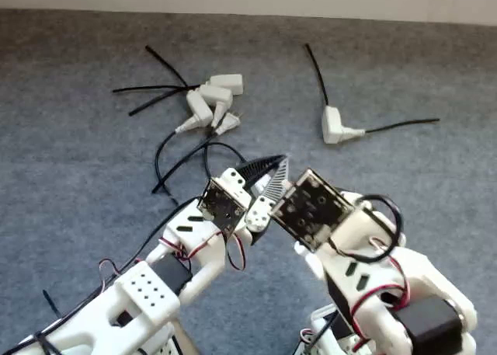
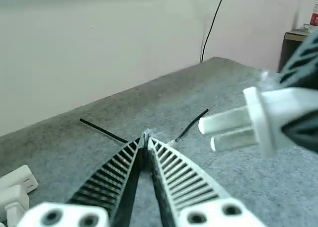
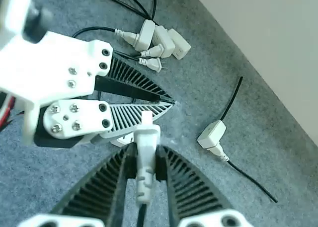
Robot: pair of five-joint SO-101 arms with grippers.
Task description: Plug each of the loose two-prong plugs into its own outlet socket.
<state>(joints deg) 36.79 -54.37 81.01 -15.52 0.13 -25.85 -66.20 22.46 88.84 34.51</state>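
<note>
The right gripper (image 3: pixel 147 150) is closed on a white two-prong plug (image 3: pixel 147 137). It holds the plug by its body, one black ribbed finger on each side, and the black cable goes back between the fingers. In the left wrist view this plug (image 2: pixel 268 113) shows its two flat metal prongs pointing freely into the air above the grey carpet-like table cover (image 1: pixel 78 75). The left gripper (image 2: pixel 145 140) is closed on nothing; its two ribbed fingers meet at their tips. It stands just beside the held plug, so the two grippers (image 1: pixel 283 161) are very near to each other in the middle of the table, and the room between them is small. Beyond them lies a cluster of white outlet blocks and plugs (image 1: pixel 211 102) with thin black cables spreading out from it, and a small loose plug (image 3: pixel 151 64) lies at the side of the cluster that is nearer to the arms. Well apart from this cluster, toward the right arm's side, lies a white angled outlet block with a plug joined to it (image 1: pixel 335 126), each with its own black cable. A wide stretch of carpet separates these two groups. The far edge of the cover meets a pale wall, well behind both groups.
</note>
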